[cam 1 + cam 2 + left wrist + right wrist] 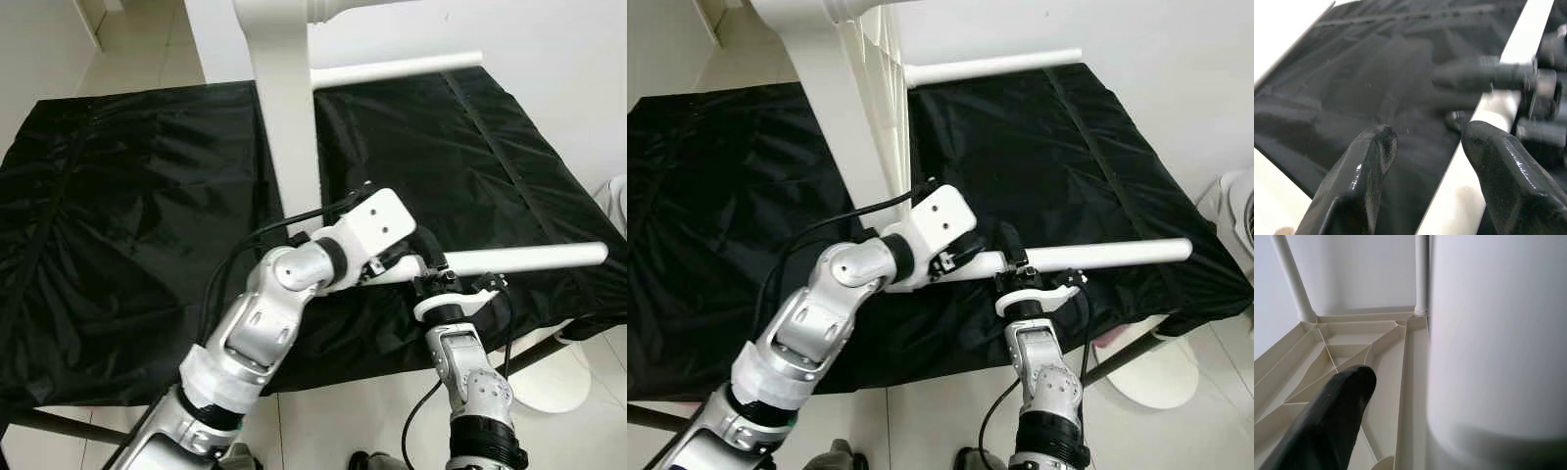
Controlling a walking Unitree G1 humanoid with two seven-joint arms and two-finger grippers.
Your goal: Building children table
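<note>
Lying across the black cloth (147, 196) at four o'clock: white table leg (529, 258), rigid, light, slick. Right gripper (1011, 257) open around its near end; left gripper (1425, 161) open alongside.

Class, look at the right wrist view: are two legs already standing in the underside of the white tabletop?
Yes: two white legs stand in sockets at corners of the ribbed tabletop underside.
</note>
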